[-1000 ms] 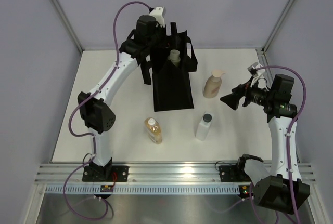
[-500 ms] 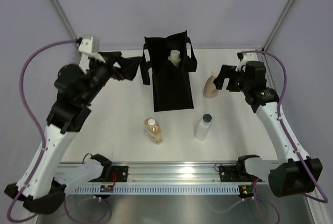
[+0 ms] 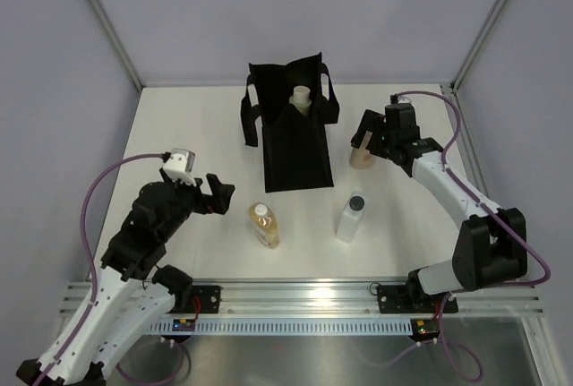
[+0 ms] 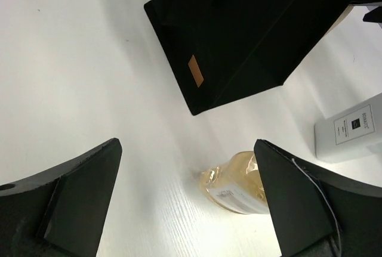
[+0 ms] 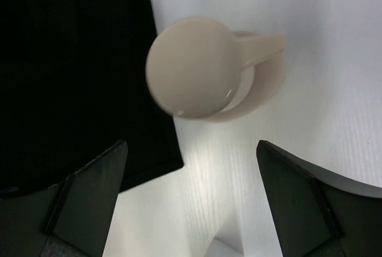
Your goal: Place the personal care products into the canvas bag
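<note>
The amber bottle (image 3: 264,226) stands upright on the counter (image 3: 179,135) nearest me, cap on top. I judge it light, rigid and slick, so I'd take it across the body. My left pincer (image 3: 218,193) hangs wide open and empty just beside it. The white bottle with black cap (image 3: 350,218) stands to its right. Farther off, my right pincer (image 5: 191,144) gapes empty above the upright beige pump bottle (image 5: 197,78), best gripped below its head. The soft canvas bag (image 3: 291,149) lies left of that, a pale bottle (image 3: 301,97) showing inside.
</note>
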